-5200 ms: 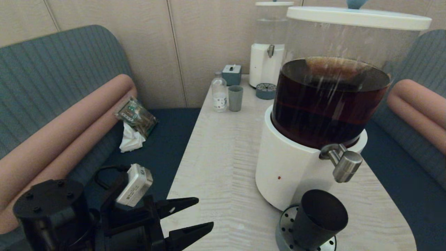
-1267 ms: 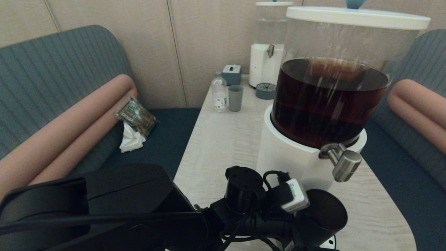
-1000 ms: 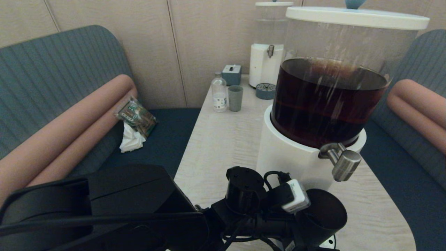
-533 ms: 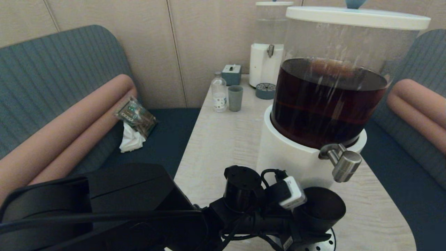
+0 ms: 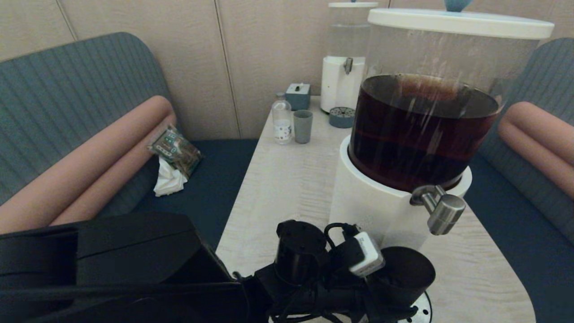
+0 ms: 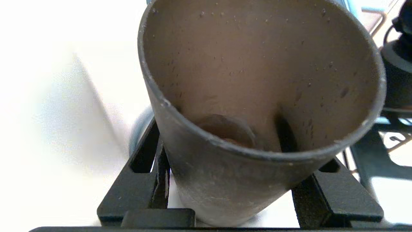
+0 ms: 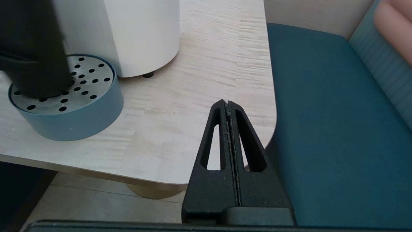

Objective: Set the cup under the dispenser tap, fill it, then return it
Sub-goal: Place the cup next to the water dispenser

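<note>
One cup [image 5: 406, 273] clamped between both fingers [image 6: 145, 180] of left gripper [image 5: 385, 291], gripped low on the wall, mouth upward and tipped slightly toward the camera in head view, long axis near vertical. Base over the perforated drip tray [image 7: 67, 106]; contact with tray not resolvable. Sits below and a little to the left of the dispenser tap [image 5: 441, 211], in front of the white dispenser base [image 5: 367, 211]. Inside of cup shows scattered droplets; liquid level not readable. Right gripper [image 7: 229, 106] parked off the table's [image 5: 287, 179] near right corner, fingers pressed together, holding nothing
</note>
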Tool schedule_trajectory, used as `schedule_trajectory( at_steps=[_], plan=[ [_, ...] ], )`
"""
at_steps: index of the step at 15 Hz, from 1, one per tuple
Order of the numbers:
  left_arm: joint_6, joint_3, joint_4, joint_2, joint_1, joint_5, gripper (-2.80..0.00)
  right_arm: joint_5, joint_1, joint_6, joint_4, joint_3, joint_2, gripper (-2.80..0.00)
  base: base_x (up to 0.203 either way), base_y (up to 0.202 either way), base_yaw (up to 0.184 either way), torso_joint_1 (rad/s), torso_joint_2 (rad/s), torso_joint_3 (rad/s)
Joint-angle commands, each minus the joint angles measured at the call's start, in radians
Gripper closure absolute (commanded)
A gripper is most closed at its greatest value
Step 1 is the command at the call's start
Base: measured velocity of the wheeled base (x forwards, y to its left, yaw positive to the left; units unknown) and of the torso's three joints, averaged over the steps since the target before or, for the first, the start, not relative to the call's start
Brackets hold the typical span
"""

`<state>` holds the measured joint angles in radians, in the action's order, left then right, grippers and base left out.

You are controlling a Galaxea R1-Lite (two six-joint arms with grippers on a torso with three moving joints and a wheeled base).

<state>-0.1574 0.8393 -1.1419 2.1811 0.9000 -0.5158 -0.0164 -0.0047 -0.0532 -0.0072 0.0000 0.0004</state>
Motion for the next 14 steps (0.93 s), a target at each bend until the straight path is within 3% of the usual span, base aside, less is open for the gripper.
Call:
schedule_trajectory(
  at_steps=[1,6,10,14],
  plan=[
    [0.005,-0.07,-0.003,-0.08,-0.002,0.01,0.0,0.0,0.0,0.0,0.0,0.003,0.0,0.0,0.0,0.0,0.0,0.0,0.0,0.0],
    [0.096,-0.274,-0.008,-0.276,-0.028,0.128,0.0,0.0,0.0,0.0,0.0,0.003,0.0,0.0,0.0,0.0,0.0,0.0,0.0,0.0],
    [0.186,-0.3,-0.048,-0.387,-0.068,0.226,0.0,0.0,0.0,0.0,0.0,0.003,0.0,0.0,0.0,0.0,0.0,0.0,0.0,0.0],
    [0.234,-0.297,-0.052,-0.436,-0.186,0.303,0.0,0.0,0.0,0.0,0.0,0.003,0.0,0.0,0.0,0.0,0.0,0.0,0.0,0.0]
  ],
)
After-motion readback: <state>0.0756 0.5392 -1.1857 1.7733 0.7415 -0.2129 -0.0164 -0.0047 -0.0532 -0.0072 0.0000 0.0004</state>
